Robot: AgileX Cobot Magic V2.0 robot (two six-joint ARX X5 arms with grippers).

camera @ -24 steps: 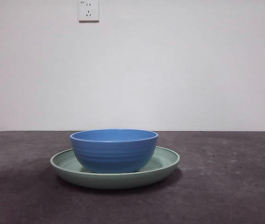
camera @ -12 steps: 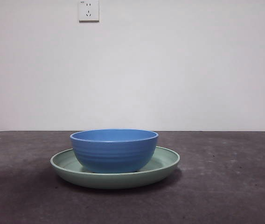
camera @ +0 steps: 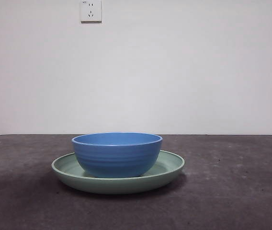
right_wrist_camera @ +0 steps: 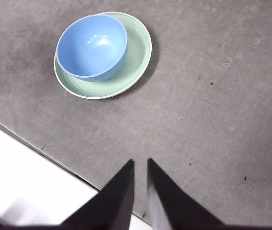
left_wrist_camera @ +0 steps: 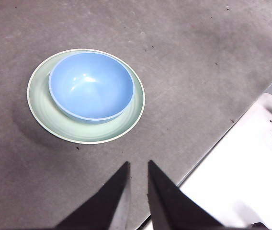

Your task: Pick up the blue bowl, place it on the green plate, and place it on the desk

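The blue bowl (camera: 117, 154) sits upright inside the green plate (camera: 169, 165), a little left of the plate's middle, on the dark desk (camera: 236, 191). It is empty. The left wrist view shows the bowl (left_wrist_camera: 91, 85) in the plate (left_wrist_camera: 131, 112) from high above; my left gripper (left_wrist_camera: 138, 165) hangs well away from them, shut and empty. The right wrist view shows the bowl (right_wrist_camera: 91, 45) in the plate (right_wrist_camera: 138, 52); my right gripper (right_wrist_camera: 140, 162) is also high and far from them, shut and empty. Neither arm shows in the front view.
A white wall with a socket (camera: 91, 10) stands behind the desk. The desk's edge and a white surface beyond it show in the left wrist view (left_wrist_camera: 241, 177) and in the right wrist view (right_wrist_camera: 26, 172).
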